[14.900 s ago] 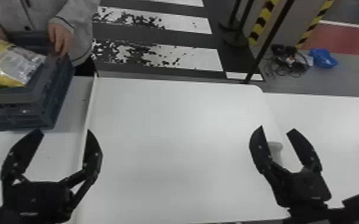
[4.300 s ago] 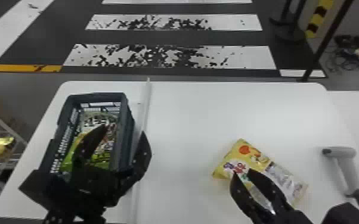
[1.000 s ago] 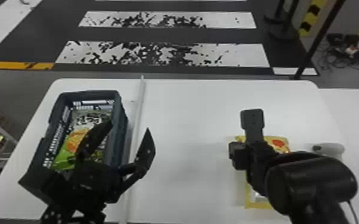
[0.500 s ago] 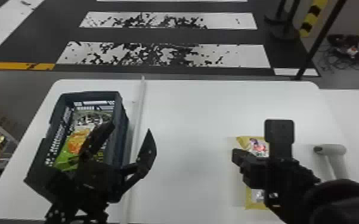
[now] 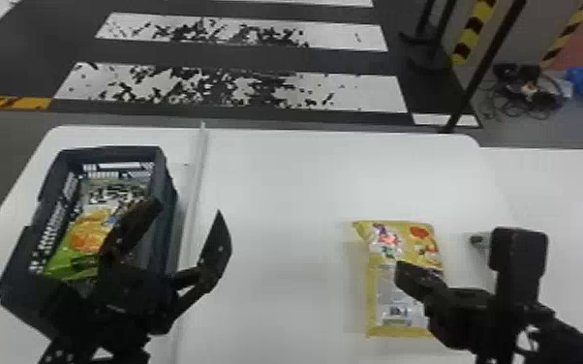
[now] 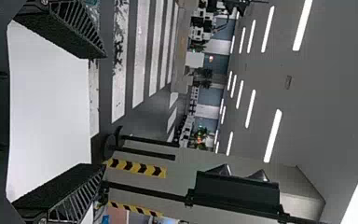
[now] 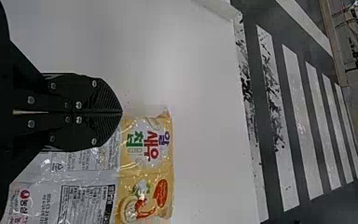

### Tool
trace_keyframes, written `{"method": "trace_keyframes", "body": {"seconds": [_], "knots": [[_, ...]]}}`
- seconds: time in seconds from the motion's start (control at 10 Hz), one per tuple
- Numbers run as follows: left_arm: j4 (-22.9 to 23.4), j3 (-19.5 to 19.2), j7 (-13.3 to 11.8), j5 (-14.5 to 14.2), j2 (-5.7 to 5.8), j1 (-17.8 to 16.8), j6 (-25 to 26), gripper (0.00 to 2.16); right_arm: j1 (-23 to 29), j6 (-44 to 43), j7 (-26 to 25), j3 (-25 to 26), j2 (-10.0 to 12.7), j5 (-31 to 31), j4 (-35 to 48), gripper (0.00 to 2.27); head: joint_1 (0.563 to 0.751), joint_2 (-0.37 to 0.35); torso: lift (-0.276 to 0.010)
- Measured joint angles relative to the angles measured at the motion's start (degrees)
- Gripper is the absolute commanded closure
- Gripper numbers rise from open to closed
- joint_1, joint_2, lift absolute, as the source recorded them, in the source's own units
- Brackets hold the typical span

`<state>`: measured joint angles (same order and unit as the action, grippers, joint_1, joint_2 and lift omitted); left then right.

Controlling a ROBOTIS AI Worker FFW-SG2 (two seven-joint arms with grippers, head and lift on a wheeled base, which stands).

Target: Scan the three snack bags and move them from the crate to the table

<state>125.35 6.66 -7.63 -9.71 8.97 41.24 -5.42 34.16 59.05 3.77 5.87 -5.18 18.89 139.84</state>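
Hovering near crate (image 5: 111,152), left gripper's (image 5: 187,207) fingers wide; right gripper's (image 5: 404,275) together near snack bag (image 5: 392,237).

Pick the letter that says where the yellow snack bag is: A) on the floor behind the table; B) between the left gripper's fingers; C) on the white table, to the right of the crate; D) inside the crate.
C: the yellow snack bag lies on the white table, with bare tabletop between it and the crate.

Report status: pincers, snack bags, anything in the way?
Left pincer open near crate; right pincer shut, empty, by yellow snack bag on table. Green-and-orange bag in crate. Pale strip between crate and yellow bag.
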Motion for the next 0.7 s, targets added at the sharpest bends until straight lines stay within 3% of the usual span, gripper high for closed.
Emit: {"method": "trace_keyframes", "body": {"seconds": [0.4, 0.7], "knots": [[-0.3, 0.7, 0.2, 0.4, 0.21, 0.7, -0.8, 0.03, -4.6, -13.9, 5.4, 0.7, -0.1, -2.5, -12.0, 2.24, 0.695, -0.116, -0.062], [-0.3, 0.3, 0.3, 0.7, 0.3, 1.1, -0.8, 0.03, -7.0, -20.8, 5.5, 0.3, -0.6, -3.5, -22.3, 2.25, 0.695, -0.133, -0.062]]}}
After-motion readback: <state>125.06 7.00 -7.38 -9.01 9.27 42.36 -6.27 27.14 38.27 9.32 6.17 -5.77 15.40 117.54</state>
